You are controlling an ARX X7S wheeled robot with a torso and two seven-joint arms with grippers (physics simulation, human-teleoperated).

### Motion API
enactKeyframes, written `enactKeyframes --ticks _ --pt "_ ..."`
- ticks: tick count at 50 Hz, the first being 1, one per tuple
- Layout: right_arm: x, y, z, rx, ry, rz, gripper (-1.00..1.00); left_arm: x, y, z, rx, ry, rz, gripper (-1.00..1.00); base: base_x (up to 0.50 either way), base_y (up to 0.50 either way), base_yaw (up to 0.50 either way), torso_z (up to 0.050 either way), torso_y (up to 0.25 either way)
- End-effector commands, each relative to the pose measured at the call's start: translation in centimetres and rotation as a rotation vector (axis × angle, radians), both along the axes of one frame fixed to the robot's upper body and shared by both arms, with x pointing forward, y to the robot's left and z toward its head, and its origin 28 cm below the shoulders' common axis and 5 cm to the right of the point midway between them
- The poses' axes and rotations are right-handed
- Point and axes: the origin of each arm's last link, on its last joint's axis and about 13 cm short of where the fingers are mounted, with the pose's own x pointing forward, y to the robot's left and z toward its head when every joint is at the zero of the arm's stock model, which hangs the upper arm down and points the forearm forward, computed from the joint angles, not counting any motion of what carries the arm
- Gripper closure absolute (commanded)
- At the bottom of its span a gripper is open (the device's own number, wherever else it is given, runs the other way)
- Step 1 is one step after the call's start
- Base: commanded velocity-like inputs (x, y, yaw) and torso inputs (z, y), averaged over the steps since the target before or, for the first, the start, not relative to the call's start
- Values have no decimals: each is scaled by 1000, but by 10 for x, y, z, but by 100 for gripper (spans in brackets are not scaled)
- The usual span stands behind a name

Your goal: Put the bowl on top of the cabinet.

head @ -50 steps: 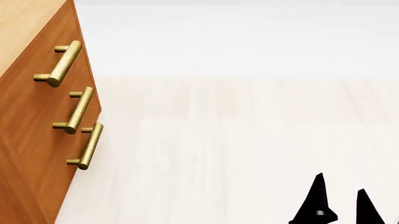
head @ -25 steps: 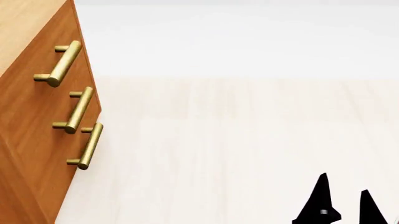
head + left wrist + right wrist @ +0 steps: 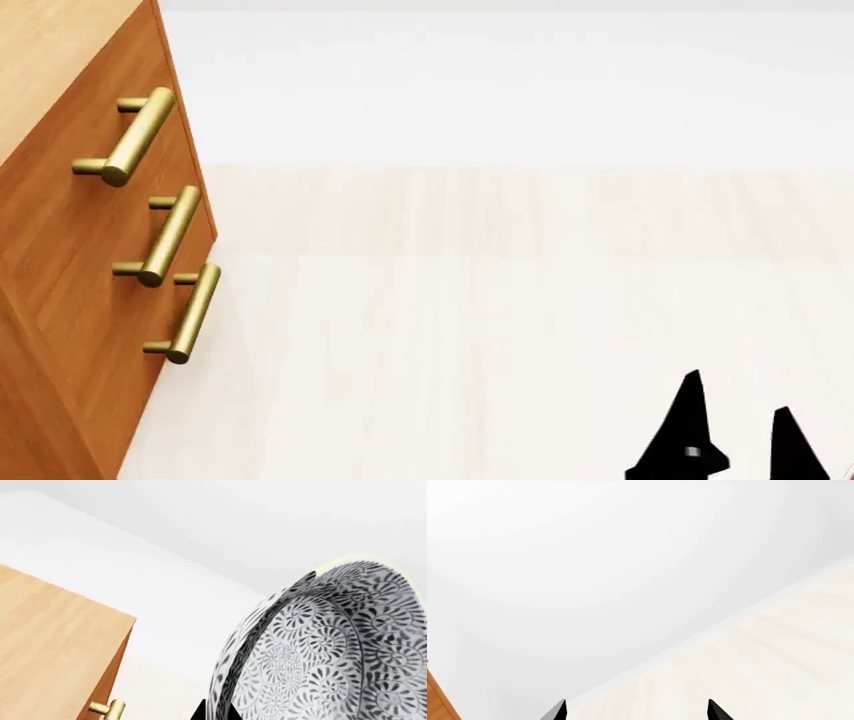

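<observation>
In the left wrist view the bowl, black-and-white floral with a pale rim, hangs tilted on edge in the air. My left gripper is shut on its rim, one black fingertip on each side of the wall. The cabinet shows its light wood top beside the bowl, apart from it, with one brass handle just visible. The head view shows the cabinet at the left with its orange-brown front and three brass handles. Neither the bowl nor the left gripper appears there. My right gripper is open and holds nothing.
Pale wood floor spreads in front of the cabinet to a white wall behind. A sliver of the cabinet's edge shows in the right wrist view.
The right gripper's fingertips have drifted slightly to the right in the head view. The cabinet and the view itself have not moved.
</observation>
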Motion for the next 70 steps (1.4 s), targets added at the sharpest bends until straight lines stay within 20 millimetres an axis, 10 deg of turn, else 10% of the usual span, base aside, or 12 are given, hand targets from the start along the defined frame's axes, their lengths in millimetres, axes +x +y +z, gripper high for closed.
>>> enactKeyframes --ticks 1,41,70 --pt "1 -1 0 1 4 -11 -100 -5 4 19 -134 -57 40 100 0 0 0 0 0" --pt "-1 -3 1 1 0 -25 -100 20 35 12 -308 -24 670 100 0 0 0 0 0" --pt "-1 -2 0 -5 6 -24 -100 26 38 -8 -244 145 765 100 0 0 0 0 0"
